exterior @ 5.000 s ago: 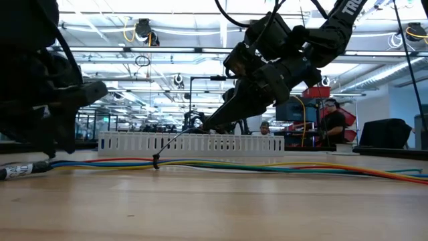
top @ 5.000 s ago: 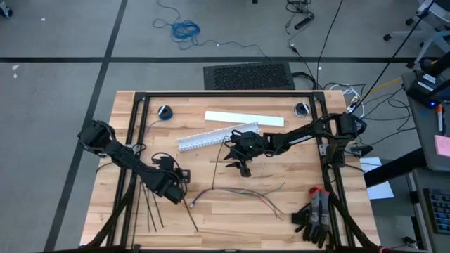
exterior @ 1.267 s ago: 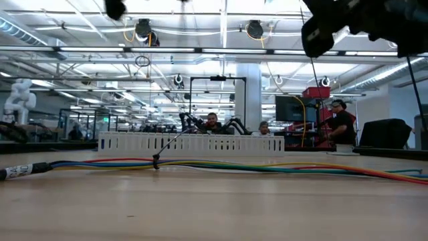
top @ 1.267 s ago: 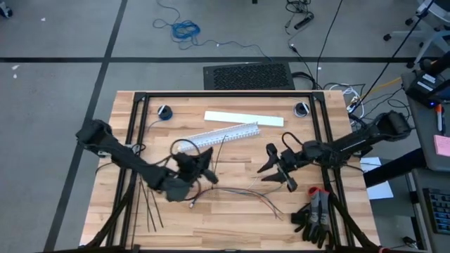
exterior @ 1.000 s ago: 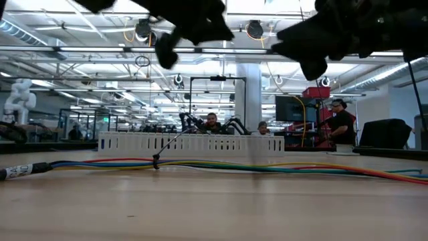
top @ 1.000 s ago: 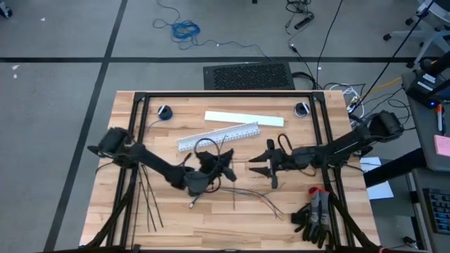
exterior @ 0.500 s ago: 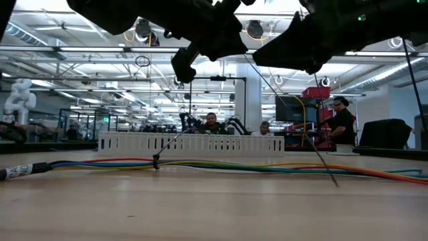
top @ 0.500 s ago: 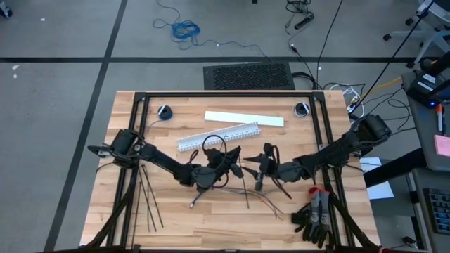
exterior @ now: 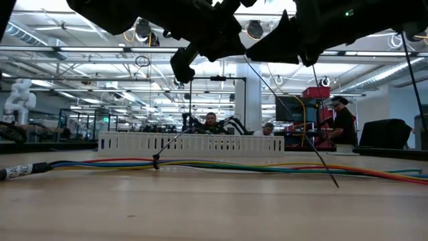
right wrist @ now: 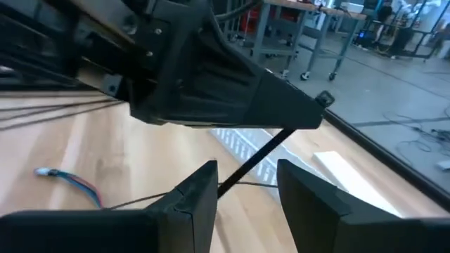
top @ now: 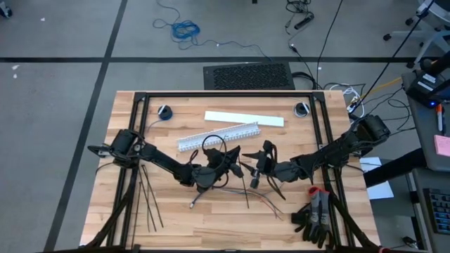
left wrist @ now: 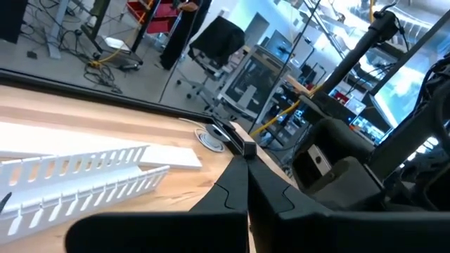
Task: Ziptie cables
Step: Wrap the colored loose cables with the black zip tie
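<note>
Item, my left gripper (top: 235,163): raised over the middle of the table (top: 295,151), fingers pressed fully together, pinching one end of a single ziptie (right wrist: 260,154). Item, my right gripper (right wrist: 246,172): raised just beside the left one, tip facing tip, fingers partly apart with a clear gap between them; the held ziptie runs out of the left gripper's tip and slants down through that gap, brushing one finger (right wrist: 200,186), though I cannot tell whether it is clamped there. Item, the ziptie's free end: hangs below both grippers and reaches down to the table on the near side of them, its tip resting by the cables (top: 199,199). Item, cables: loose bundle of thin coloured wires lying flat on the table beneath and just in front of the two grippers, not touched by either; one end points toward my left arm's side, the other trails off toward my right arm's side. Item, spare zipties (top: 148,204): several thin black strips lying on the table well away from the left gripper, back near my left arm's base. Item, white slotted duct (top: 218,137): lies on the table just beyond both grippers, with a flat white strip (top: 244,118) farther beyond it. Item, people (exterior: 338,120): in the room past the table, well apart from both grippers.
</note>
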Controlling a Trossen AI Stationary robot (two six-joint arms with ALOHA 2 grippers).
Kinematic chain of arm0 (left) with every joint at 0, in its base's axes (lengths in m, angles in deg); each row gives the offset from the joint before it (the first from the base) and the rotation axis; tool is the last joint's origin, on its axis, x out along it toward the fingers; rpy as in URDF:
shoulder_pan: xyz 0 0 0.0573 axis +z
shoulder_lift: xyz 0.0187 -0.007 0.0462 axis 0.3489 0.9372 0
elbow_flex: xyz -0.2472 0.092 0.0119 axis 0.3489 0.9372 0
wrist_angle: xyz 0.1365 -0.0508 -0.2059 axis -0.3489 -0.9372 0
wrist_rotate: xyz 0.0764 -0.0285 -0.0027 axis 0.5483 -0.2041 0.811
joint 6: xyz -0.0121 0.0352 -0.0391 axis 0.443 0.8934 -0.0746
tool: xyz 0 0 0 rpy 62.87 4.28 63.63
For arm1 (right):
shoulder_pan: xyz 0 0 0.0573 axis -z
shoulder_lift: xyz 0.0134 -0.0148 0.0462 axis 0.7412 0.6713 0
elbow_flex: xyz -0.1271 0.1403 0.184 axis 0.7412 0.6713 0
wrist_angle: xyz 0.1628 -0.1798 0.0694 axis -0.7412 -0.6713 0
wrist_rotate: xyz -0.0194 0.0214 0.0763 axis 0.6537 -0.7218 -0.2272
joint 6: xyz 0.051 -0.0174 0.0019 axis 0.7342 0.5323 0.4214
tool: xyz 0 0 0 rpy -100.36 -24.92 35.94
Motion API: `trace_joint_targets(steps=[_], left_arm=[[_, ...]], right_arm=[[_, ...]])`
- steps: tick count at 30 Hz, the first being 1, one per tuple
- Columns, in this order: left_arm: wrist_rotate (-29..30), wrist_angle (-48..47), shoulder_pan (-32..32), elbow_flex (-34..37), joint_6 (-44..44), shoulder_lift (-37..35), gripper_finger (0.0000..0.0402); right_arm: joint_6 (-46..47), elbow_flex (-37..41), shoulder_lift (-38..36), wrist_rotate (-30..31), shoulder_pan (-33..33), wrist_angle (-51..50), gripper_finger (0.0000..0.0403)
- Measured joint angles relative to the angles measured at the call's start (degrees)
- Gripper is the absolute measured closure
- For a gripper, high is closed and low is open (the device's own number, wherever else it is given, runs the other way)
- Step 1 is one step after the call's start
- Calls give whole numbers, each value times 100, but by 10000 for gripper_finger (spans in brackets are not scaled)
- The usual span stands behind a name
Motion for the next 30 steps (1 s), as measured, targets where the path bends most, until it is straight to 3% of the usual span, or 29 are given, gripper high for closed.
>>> trace_joint_targets(steps=[19, 25, 30], left_arm=[[62, 22, 147, 2, 99, 0, 402], [64, 26, 198, 2, 96, 0, 402], [63, 64, 260, 2, 94, 0, 402]], right_arm=[[-177, -9, 0, -202, 427, -4, 264], [-70, -9, 5, -774, 670, 6, 264], [-78, -9, 179, -815, 676, 230, 264]])
